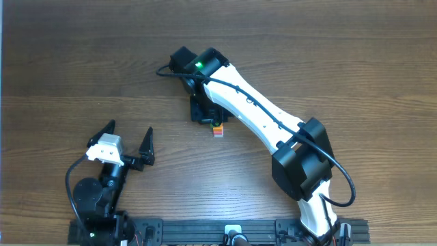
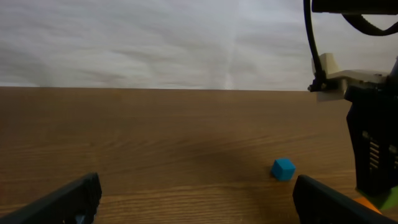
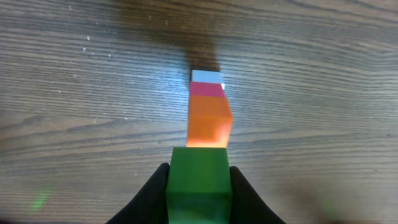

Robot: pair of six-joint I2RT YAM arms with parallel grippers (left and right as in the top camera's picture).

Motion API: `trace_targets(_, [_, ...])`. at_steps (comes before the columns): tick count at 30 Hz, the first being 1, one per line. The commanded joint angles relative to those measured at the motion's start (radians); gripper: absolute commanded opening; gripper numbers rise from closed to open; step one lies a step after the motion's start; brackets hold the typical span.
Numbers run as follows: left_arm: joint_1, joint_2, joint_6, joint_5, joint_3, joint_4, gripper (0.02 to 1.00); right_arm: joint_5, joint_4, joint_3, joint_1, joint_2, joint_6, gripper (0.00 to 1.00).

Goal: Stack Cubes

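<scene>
Wooden table [image 1: 68, 68], right hand [image 3: 199, 193] pinching green cube [image 3: 199, 167] — over stack [image 3: 209, 118] (orange on top), left hand [image 1: 130, 130] spread.

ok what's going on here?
Right gripper is shut on the green cube, holding it at the top of a stack: orange cube over pink cube over white cube. Can't tell if it rests on the stack yet. Left gripper sits open near its base, holding nothing. A blue cube lies loose on the table.
</scene>
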State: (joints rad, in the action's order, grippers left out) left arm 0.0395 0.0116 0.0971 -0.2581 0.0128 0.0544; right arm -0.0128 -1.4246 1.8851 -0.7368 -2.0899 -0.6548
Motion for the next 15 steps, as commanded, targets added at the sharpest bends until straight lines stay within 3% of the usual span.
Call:
trace_targets(1, [-0.004, -0.007, -0.015, -0.003, -0.007, -0.003, 1.000, -0.029, 0.027, -0.047, 0.003, 0.055, -0.012, 0.012])
trace_targets(15, [-0.004, -0.007, -0.015, -0.003, -0.007, -0.003, 1.000, -0.041, 0.092, -0.107, 0.023, 0.077, -0.021, 0.009])
